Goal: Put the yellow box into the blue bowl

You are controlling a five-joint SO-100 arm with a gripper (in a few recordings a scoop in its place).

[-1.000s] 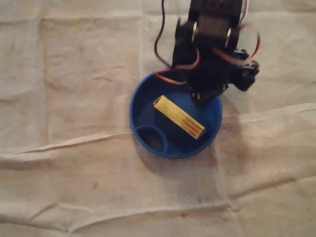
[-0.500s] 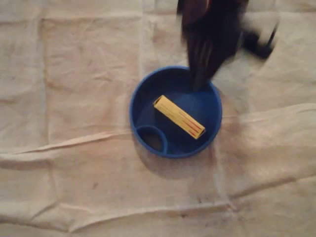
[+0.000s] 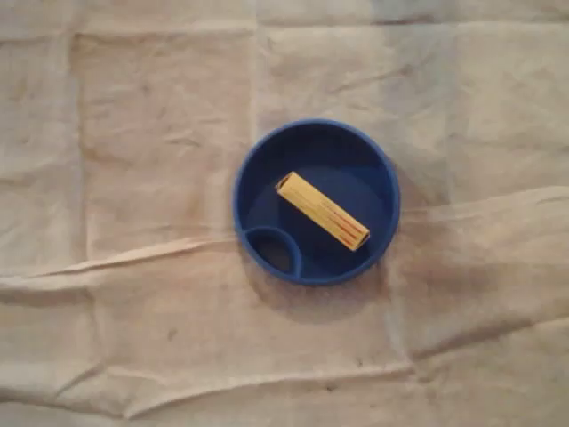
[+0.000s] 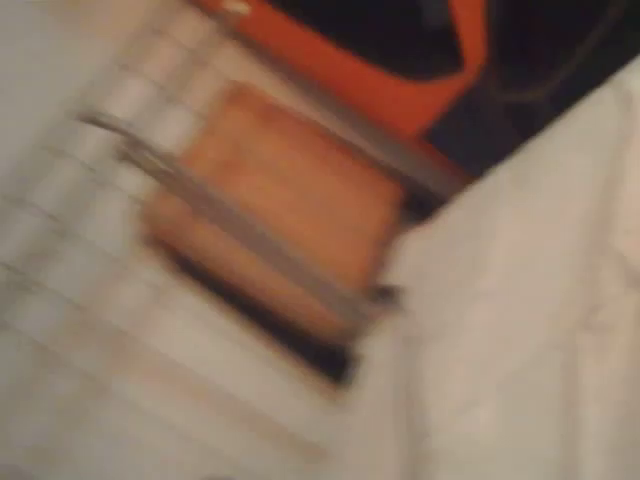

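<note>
A long yellow box (image 3: 323, 211) with red stripes lies flat and diagonal inside the round blue bowl (image 3: 253, 160), in its larger compartment. A small oval compartment (image 3: 273, 250) at the bowl's lower left holds nothing. The bowl sits near the middle of the overhead view. The wrist view is badly blurred: it shows pale cloth (image 4: 520, 300), a brownish block (image 4: 280, 200) and something orange and black (image 4: 400, 60) at the top.
A wrinkled cream cloth (image 3: 133, 178) covers the whole table, with raised folds running across below the bowl (image 3: 178, 249) and to its right. Cloth lies open on every side of the bowl.
The arm that hung over the bowl's top right edge has pulled away upward and left the overhead view. The yellow box and bowl have stayed put.
</note>
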